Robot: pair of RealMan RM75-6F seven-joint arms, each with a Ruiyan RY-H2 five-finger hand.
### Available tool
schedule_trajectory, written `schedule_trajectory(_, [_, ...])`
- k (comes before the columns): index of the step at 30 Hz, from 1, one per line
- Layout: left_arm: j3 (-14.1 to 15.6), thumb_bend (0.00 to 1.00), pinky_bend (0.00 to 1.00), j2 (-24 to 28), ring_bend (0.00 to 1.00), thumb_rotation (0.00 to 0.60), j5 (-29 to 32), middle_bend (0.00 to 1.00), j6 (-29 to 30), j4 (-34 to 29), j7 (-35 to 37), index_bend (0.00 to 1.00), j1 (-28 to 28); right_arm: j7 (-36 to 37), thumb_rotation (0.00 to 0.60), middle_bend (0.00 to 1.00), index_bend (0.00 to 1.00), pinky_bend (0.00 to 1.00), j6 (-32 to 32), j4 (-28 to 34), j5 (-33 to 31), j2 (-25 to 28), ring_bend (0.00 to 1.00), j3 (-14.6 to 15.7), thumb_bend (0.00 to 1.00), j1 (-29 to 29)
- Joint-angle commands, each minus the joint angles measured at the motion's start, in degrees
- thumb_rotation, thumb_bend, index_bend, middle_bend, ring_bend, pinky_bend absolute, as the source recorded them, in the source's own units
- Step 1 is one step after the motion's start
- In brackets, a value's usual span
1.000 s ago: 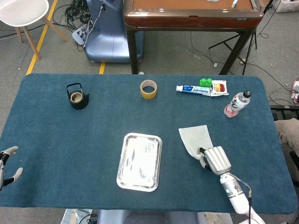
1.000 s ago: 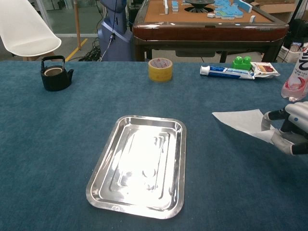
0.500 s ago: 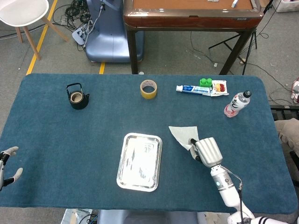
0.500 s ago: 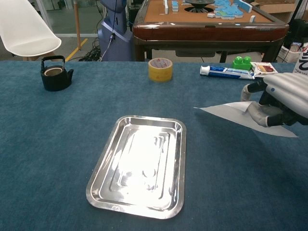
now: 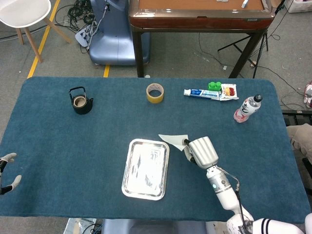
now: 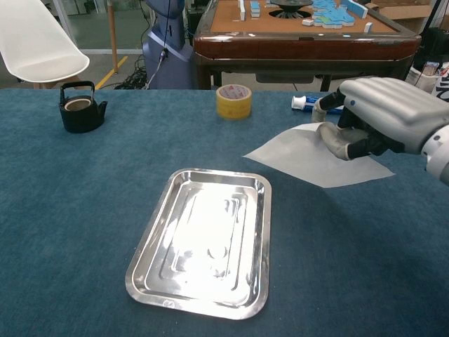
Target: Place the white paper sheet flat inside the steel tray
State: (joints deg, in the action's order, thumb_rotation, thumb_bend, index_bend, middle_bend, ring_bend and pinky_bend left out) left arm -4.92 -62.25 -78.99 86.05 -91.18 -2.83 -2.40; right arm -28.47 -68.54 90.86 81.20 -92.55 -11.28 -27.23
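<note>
The right hand (image 6: 375, 116) pinched the white paper sheet (image 6: 309, 158) between thumb and fingers, holding it above the worktop (image 5: 58, 146), just right of the steel tray (image 5: 146, 168). The left hand (image 5: 6, 173) lay with fingers spread, holding nothing.

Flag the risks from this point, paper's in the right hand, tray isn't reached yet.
1. The right hand pinches the paper at one edge only; the free part could sag, catch the tray rim and fold instead of lying flat.
2. The sheet looks wide next to the tray floor, so an edge may ride up on the wall.
3. A light pinch could let it slip.
</note>
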Motion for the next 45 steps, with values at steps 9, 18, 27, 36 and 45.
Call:
schedule_trajectory(9, [-0.12,0.24,0.56,0.54,0.35,0.600,0.11,0.37,0.06,-0.02,0.86,0.25,0.20,-5.92,0.600,1.00,0.55,1.00,0.17,3.44,-4.04,-3.45,1.00,-1.90,0.63,-3.14])
schedule_trajectory(18, [-0.15,0.24,0.56,0.71,0.35,0.600,0.07,0.37,0.19,-0.19,0.87,0.26,0.29,-7.91,0.600,1.00,0.55,1.00,-0.83,5.67,-4.62,-4.52,1.00,-1.85,0.63,-4.30])
schedule_trajectory(27, [-0.08,0.24,0.56,0.70,0.35,0.600,0.16,0.37,-0.14,-0.25,0.75,0.26,0.22,-11.29,0.600,1.00,0.55,1.00,-2.14,8.36,-5.58,-6.27,1.00,-1.79,0.64,-5.45])
schedule_trajectory(36, [-0.06,0.24,0.56,0.95,0.35,0.600,0.31,0.37,-0.32,-0.37,0.94,0.26,0.26,-13.84,0.600,1.00,0.55,1.00,-2.74,9.01,-7.12,-7.07,1.00,-0.89,0.64,-5.85])
schedule_trajectory(45, [0.05,0.24,0.56,0.81,0.35,0.600,0.26,0.37,-0.61,-0.30,0.80,0.26,0.15,-15.90,0.600,1.00,0.55,1.00,-3.27,8.81,-9.58,-8.56,1.00,-0.72,0.64,-6.31])
